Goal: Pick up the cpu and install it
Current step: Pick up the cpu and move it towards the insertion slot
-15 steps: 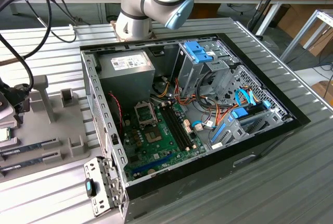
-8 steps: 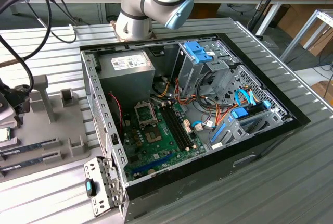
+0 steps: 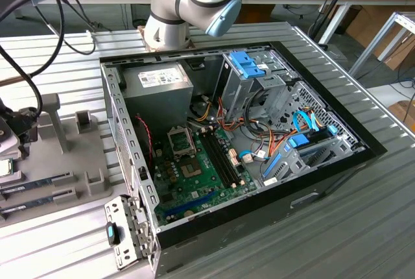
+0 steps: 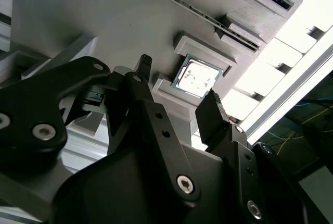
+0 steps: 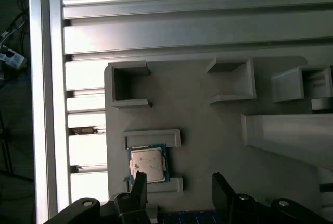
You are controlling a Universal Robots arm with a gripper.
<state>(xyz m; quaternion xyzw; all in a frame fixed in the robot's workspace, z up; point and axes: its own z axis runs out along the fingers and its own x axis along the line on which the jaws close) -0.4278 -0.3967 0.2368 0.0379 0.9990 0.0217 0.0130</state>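
Silver-grey metal with a thin green rim: the cpu is lying flat in its small walled seat on the grey fixture. In the first wrist view I am hanging my pincer over it, jaws spread and nothing between them. The chip is not sitting under the middle of the gap. It is lying off toward one finger, whose tip is crossing the chip's corner in the picture, while the other finger is standing over bare fixture. Being square, it is offering no long axis, but its edges are running roughly square to the line along which my fingers close.

In the second wrist view the same offset is showing: the chip is appearing close by one fingertip, with clear fixture between it and the other. I am judging that I am hovering above it, not touching.

In the exterior view I am working at the far left, over the fixture. The open computer case with its motherboard is lying to the exterior view's right, well apart from the chip.
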